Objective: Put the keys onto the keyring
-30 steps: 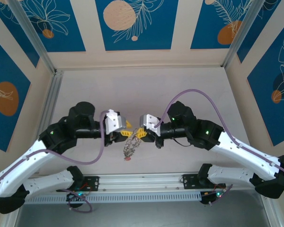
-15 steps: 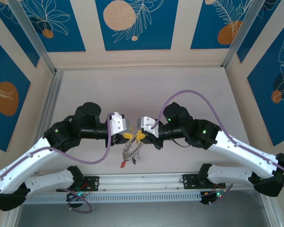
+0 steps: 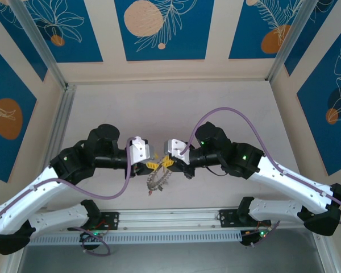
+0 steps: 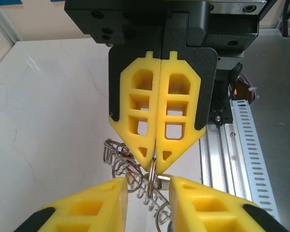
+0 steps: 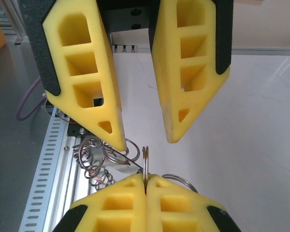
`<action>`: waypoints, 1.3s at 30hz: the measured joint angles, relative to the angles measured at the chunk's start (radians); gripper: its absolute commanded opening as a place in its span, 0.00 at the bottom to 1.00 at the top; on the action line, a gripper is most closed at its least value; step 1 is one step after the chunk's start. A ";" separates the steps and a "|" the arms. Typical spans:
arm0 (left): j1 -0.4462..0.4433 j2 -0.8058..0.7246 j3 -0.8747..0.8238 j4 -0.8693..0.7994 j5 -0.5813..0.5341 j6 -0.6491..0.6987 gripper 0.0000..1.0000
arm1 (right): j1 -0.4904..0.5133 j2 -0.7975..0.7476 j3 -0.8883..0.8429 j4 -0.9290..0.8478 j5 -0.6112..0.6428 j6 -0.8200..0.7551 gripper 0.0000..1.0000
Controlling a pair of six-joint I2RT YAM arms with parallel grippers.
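Keyring [image 3: 157, 180] clamped in the closed right gripper [image 3: 168, 163], held over the table [image 3: 216, 102].

From above: a grey tangle of small silvery loops dangling just below both gripper tips, the grip itself too small to make out. From the right wrist: own fingers [image 5: 121, 203] pressed shut on the keyring's thin rim, seen edge-on, with the left gripper [image 5: 145, 140] spread open just above it. From the left wrist: own fingers [image 4: 101, 203] apart on either side of the keyring, wire coils bunched beside it.
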 measured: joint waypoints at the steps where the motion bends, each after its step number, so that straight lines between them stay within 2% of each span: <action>1: 0.000 0.000 0.000 0.002 0.000 0.000 0.28 | 0.000 0.001 0.001 0.001 0.000 0.000 0.00; 11: -0.005 0.029 0.000 0.004 -0.001 0.001 0.25 | 0.000 0.001 0.001 0.001 -0.001 0.000 0.00; 14: -0.006 0.029 0.000 0.007 -0.001 0.006 0.04 | 0.000 0.001 0.001 0.001 -0.003 0.000 0.00; 15: -0.008 0.029 0.000 0.006 0.000 0.005 0.00 | 0.000 0.001 0.001 0.002 0.000 0.000 0.00; 27: -0.011 0.018 -0.021 0.030 0.006 -0.011 0.00 | -0.003 0.001 0.001 -0.003 -0.001 -0.003 0.00; 33: -0.011 -0.060 -0.113 0.152 0.035 -0.068 0.00 | -0.003 -0.003 0.001 0.011 -0.027 -0.003 0.15; 39: -0.011 -0.090 -0.160 0.248 0.078 -0.114 0.00 | -0.003 -0.019 0.000 0.031 -0.038 0.001 0.17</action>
